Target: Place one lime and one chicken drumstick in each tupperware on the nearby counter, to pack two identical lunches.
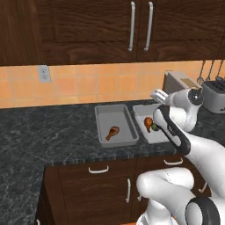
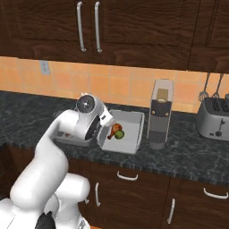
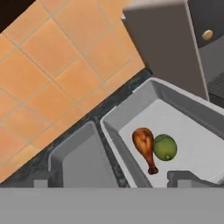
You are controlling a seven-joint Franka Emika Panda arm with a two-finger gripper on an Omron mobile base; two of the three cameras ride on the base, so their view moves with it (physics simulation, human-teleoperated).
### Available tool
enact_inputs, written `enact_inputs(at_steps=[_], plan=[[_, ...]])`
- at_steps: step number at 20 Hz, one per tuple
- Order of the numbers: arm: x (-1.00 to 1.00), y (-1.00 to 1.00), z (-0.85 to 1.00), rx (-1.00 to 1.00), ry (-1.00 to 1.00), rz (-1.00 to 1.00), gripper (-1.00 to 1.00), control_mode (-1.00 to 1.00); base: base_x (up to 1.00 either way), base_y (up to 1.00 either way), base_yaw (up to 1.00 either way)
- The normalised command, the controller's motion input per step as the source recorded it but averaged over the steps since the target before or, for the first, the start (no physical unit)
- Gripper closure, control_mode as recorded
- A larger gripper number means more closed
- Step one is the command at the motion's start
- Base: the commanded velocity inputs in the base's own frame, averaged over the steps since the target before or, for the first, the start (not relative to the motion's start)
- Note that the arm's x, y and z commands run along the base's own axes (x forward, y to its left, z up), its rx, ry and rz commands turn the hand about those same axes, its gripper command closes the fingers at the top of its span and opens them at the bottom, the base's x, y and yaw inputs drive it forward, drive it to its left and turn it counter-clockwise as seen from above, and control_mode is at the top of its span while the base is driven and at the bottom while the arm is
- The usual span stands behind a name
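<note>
Two grey trays side by side on the counter, near its back edge, long sides parallel and running front to back. Right tray: one drumstick and one lime touching each other near the tray's left wall, so that lunch looks packed. Left tray: a single drumstick lying toward the front edge, thick end pointing to the back right corner, bone end to the front left; no lime beside it. Gripper hanging above the right tray's front left corner, jaws spread wide and holding nothing, fingertips straddling the wall between the two trays in the hand view. Coming move likely a fetch of the second lime, none of which is visible on this stretch of counter. Key relation for the drop afterwards: left tray sits just to the gripper's left, its open floor behind and right of the drumstick, a short sideways shift away across the shared walls. Tall grey appliance standing just right of the right tray, clear of that path.
</note>
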Motion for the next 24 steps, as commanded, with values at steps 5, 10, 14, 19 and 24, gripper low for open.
enact_inputs(at_steps=[5,10,14,19,24], plan=[[-1.00,0.31,0.74,0.00,0.35,0.10,-1.00,-1.00,0.00,0.00,0.00],[-1.00,0.52,0.01,0.00,0.21,0.22,-1.00,-1.00,0.00,0.00,0.00],[-1.00,0.45,0.00,-0.06,0.04,0.29,-1.00,-1.00,0.00,0.00,0.00],[-1.00,0.03,0.00,-0.12,-0.01,0.28,-1.00,-1.00,0.00,0.00,0.00],[-0.54,0.00,0.00,-0.08,0.00,0.13,-1.00,1.00,-0.39,-0.02,0.01]])
